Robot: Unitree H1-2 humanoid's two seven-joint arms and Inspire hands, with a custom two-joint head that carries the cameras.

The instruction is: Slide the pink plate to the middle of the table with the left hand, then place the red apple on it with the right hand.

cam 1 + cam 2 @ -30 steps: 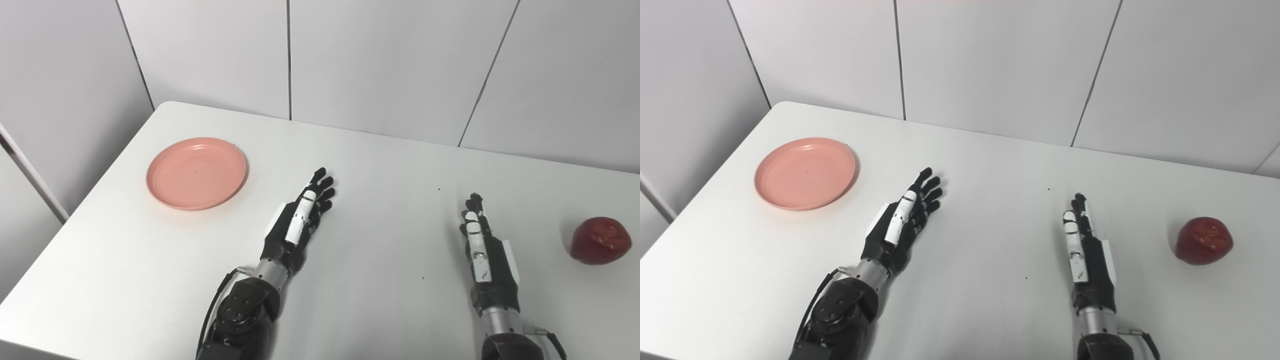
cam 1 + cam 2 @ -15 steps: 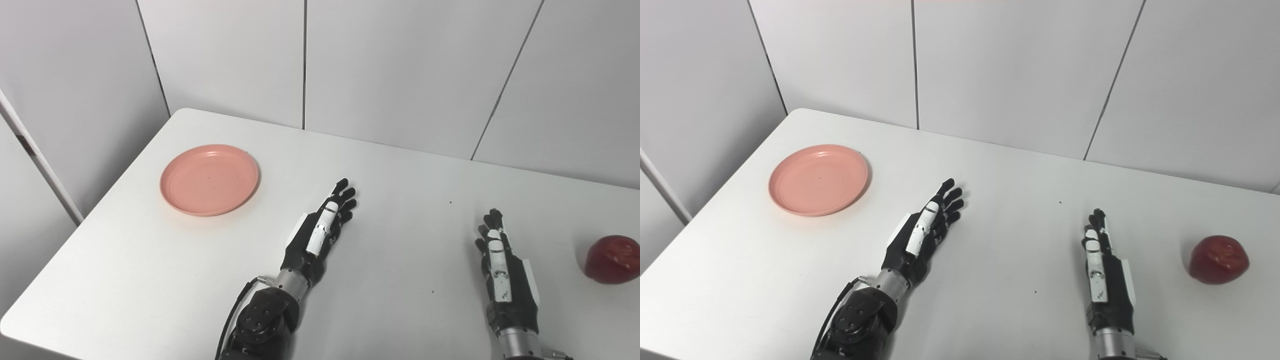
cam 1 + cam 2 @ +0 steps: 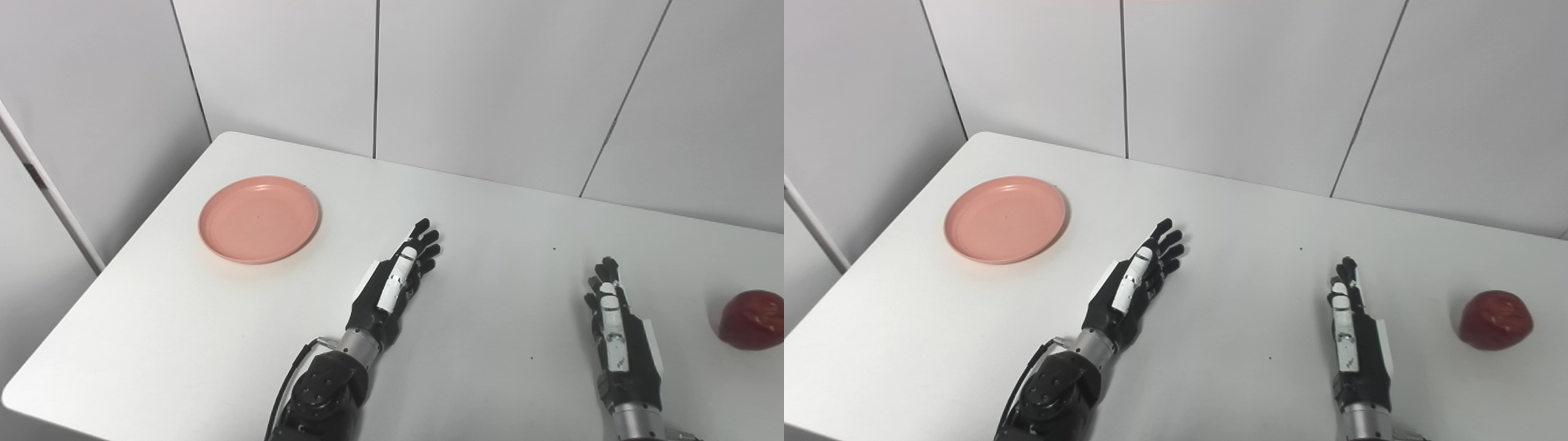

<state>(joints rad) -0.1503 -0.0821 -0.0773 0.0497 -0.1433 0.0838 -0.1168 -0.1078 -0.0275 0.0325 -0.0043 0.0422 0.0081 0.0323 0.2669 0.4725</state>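
Looking down from the left eye view, a white table [image 3: 490, 208] stood against grey wall panels [image 3: 490, 79]. One pink plate [image 3: 259, 218] lay flat near the far left corner. One red apple [image 3: 752, 320] sat at the far right, its right side cut off by the picture edge. Two robot hands rested near the front. The left hand [image 3: 392, 285] lay near the table's middle, released, fingers stretched out and slightly apart, holding nothing, well apart from the plate. Bare tabletop lay between them. The right hand [image 3: 618, 321] was also released and flat, fingers straight, holding nothing, with clear table between it and the apple. Both forearms were cut off by the bottom edge. A few tiny dark specks [image 3: 554, 248] dotted the table; what they were could not be made out.

From the right eye view, the same plate [image 3: 1005, 218] appeared near the left edge, empty. The apple [image 3: 1496, 320] showed whole here, resting on the table beyond the right hand [image 3: 1356, 331]. The left hand [image 3: 1136, 288] pointed toward the far right, a thin cable [image 3: 1020, 383] looping by its wrist. Nothing touched plate or apple.
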